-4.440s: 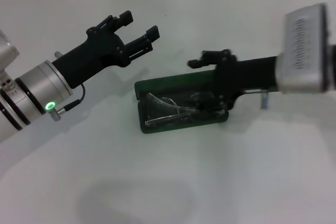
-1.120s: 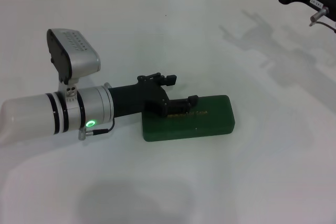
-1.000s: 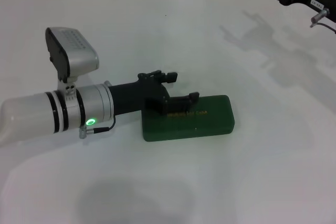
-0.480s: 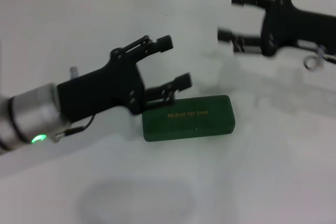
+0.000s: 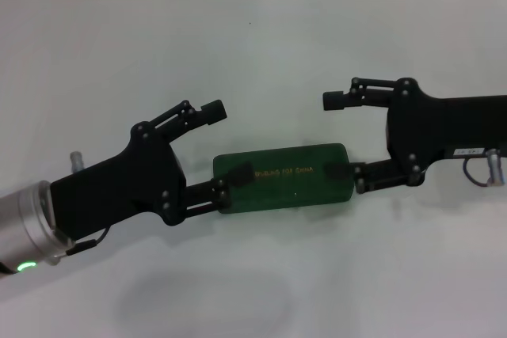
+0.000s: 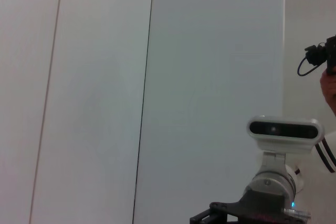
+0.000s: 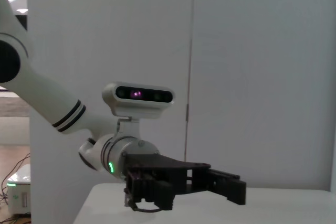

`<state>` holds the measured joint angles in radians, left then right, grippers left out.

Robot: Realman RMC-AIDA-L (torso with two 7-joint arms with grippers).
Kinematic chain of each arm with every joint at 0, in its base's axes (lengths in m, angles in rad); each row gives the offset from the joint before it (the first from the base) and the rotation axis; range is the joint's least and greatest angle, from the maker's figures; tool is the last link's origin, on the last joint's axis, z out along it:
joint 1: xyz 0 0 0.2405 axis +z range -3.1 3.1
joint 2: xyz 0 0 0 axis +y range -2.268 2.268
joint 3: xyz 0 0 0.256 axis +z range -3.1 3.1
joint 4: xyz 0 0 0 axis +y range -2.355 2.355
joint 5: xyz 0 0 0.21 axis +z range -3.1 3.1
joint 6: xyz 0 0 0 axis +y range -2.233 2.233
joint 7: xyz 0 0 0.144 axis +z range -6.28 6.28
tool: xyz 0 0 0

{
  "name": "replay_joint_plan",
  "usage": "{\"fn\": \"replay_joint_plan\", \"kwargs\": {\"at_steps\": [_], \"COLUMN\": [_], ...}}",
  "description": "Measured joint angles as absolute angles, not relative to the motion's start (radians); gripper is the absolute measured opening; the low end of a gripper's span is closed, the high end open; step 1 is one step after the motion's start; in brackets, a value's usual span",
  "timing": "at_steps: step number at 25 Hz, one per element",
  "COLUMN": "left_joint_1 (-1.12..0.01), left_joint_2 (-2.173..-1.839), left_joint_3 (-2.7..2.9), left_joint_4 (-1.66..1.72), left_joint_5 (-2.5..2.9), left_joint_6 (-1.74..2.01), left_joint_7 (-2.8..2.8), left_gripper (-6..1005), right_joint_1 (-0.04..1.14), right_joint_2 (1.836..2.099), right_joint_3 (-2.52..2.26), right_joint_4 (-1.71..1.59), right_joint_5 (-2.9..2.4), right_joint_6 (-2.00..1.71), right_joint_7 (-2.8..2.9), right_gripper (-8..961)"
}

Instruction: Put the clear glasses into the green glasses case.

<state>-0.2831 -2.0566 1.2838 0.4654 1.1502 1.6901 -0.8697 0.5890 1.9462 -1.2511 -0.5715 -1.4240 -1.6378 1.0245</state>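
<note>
Case [image 5: 282, 178] lies closed at centre of the white tabletop [image 5: 261, 53], gold lettering up. Glasses not visible; presumably inside, cannot confirm.

Left claw [image 5: 219, 152] enters from lower left, spread wide; one finger hovers well above the case's left end, the other is raised above it.

Right claw [image 5: 333, 137] enters from the right, spread wide; its lower finger hovers well above the case's right end.

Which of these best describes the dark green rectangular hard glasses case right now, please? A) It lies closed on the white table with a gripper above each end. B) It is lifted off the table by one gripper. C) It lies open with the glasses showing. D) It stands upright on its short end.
A: the dark green glasses case lies shut and flat, left gripper above one end, right gripper above the other.
</note>
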Motion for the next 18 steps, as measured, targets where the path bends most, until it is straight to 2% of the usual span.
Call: {"fn": "replay_joint_plan", "kwargs": {"at_steps": [10,16,18], "left_joint_1": [-0.307,-0.321,-0.323], "left_joint_2": [-2.026,-2.016,-2.016], "left_joint_3": [1.285,1.281,1.281], "left_joint_4": [0.472,0.468,0.466], "left_joint_5": [1.164,1.164,1.169], "left_joint_6": [1.709,1.74,1.74], "left_joint_7": [-0.846,-0.822,-0.819], "left_gripper": [858,858,858], "right_joint_1": [0.587,0.594,0.588], "right_joint_2": [1.985,1.983,1.991], "right_joint_3": [-1.234,-1.229,-1.216], "right_joint_4": [-0.583,-0.6,-0.606], "right_joint_5": [-1.429,-1.432,-1.432], "right_joint_6": [-1.634,-1.614,-1.612], "right_joint_7": [0.977,0.973,0.956], "right_gripper": [843,843,843]}}
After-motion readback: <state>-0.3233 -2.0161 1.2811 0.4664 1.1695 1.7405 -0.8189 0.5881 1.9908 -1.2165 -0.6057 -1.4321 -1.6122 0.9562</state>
